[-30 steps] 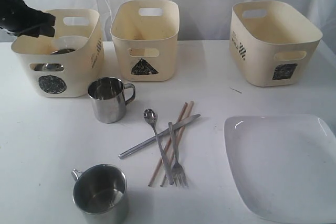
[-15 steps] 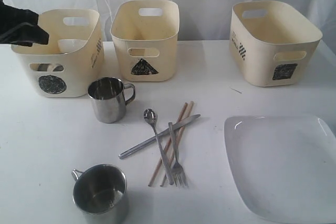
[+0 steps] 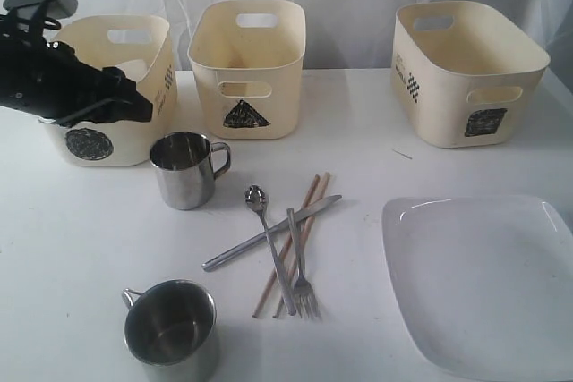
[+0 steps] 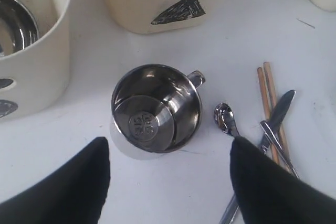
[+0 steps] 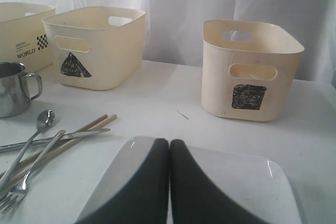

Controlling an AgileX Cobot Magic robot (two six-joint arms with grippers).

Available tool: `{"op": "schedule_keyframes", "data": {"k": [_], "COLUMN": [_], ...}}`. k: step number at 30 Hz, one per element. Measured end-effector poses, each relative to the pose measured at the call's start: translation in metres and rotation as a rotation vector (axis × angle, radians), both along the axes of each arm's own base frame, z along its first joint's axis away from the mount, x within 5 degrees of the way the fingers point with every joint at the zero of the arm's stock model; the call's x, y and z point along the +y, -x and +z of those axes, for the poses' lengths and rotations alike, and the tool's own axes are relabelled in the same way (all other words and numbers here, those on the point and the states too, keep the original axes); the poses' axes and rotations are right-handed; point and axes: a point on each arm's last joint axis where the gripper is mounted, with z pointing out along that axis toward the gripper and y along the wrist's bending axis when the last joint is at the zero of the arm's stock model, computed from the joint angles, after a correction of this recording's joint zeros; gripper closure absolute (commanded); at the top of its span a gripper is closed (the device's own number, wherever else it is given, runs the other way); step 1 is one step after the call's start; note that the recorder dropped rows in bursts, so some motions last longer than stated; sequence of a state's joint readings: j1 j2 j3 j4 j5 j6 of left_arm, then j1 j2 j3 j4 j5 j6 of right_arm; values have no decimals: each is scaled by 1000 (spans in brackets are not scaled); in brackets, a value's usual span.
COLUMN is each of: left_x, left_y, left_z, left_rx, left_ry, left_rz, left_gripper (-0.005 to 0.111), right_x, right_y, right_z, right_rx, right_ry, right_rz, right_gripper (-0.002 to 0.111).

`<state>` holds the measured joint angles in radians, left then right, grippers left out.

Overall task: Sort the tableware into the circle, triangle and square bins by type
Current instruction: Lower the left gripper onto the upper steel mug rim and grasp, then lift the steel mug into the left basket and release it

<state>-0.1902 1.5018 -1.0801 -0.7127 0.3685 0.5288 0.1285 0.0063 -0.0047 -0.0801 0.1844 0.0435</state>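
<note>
— At far left, how's the left gripper [image 4: 169, 153]?
— Spread, empty, over a mug [image 3: 183, 170] by the circle bin [image 3: 116, 145]; a 2nd mug [image 3: 172, 331] stands in front.
— And to the right?
— Spoon [image 3: 255, 196], knife [image 3: 318, 207], fork [image 3: 304, 292], chopsticks [image 3: 318, 183] crossed mid-table, then the plate [image 3: 483, 284]; right gripper [image 5: 169, 150] pressed together above it.

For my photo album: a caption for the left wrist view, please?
Left gripper, open, poised over a steel mug beside the circle bin.
</note>
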Motion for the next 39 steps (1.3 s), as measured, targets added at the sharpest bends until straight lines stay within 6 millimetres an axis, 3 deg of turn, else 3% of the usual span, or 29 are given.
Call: {"op": "schedule_keyframes", "data": {"k": [14, 29, 39], "left_x": [-14, -13, -39], "left_y": [-29, -45, -58], "left_z": [-50, -78, -90], "left_rx": [72, 79, 63], "left_ry": [-46, -81, -94], "left_rz": [34, 91, 53], "left_gripper": [38, 38, 38], "right_x": [0, 0, 0], "right_y": [0, 0, 0], "right_z": [0, 0, 0], "right_rx": [0, 0, 0], "right_ry": [0, 0, 0], "right_rz": [0, 0, 0], "right_gripper": [108, 108, 108]}}
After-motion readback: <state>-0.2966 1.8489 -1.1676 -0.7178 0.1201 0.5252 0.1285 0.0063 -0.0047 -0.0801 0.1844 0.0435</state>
